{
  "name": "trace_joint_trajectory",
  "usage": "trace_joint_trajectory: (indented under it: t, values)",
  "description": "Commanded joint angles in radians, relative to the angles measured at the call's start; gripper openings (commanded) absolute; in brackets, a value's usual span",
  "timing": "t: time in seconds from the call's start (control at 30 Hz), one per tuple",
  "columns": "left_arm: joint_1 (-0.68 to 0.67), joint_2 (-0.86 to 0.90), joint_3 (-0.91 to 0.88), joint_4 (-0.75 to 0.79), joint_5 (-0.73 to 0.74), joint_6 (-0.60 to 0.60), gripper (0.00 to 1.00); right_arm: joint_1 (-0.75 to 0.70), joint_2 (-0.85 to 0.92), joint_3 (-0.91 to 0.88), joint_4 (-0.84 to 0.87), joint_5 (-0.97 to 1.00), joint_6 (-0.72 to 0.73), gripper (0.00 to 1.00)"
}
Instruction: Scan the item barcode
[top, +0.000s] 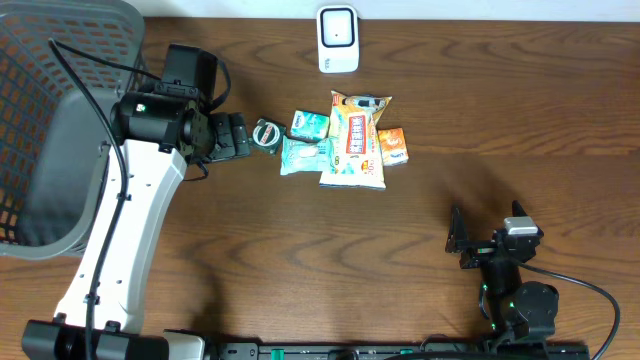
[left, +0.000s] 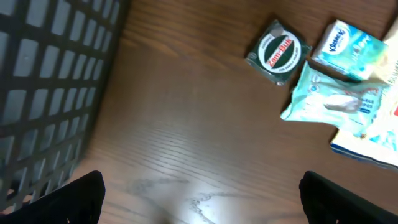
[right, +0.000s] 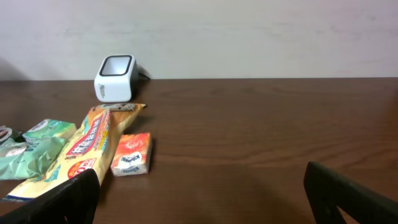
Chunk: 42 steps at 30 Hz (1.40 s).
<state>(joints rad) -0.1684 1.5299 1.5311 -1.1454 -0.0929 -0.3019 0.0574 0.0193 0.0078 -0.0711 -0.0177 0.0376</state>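
- Left gripper, jaws spread wide and holding nothing, sits just beside a round green tin
- Crinkly yellow snack bag, teal pouch, tissue pack and small orange box cluster mid-table, near the boxy white scanner at the far edge
- Grey mesh basket crowds the left side
- Right gripper, fingers apart and empty, stands well apart over bare wood-grain table

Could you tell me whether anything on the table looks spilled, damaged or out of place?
Nothing stands out. Everything lies flat in a tight cluster near the scanner, with the yellow snack bag lying against the teal pouch and the round tin just beside them. No spill or tear shows.
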Motion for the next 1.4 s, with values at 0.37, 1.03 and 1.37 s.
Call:
trace_joint_trajectory:
  t: [0.37, 1.03, 1.37]
  values:
    - [0.002, -0.002, -0.002, -0.002, -0.043, -0.018, 0.99, -0.006, -0.001, -0.003, -0.004, 0.008, -0.001, 0.99]
    - [0.002, -0.002, -0.002, -0.002, -0.043, -0.018, 0.98, -0.004, -0.001, -0.002, 0.090, -0.245, 0.205, 0.99]
    - [0.002, -0.002, -0.002, -0.001, -0.043, -0.018, 0.98, -0.003, -0.001, -0.002, 0.478, -0.497, 0.815, 0.99]
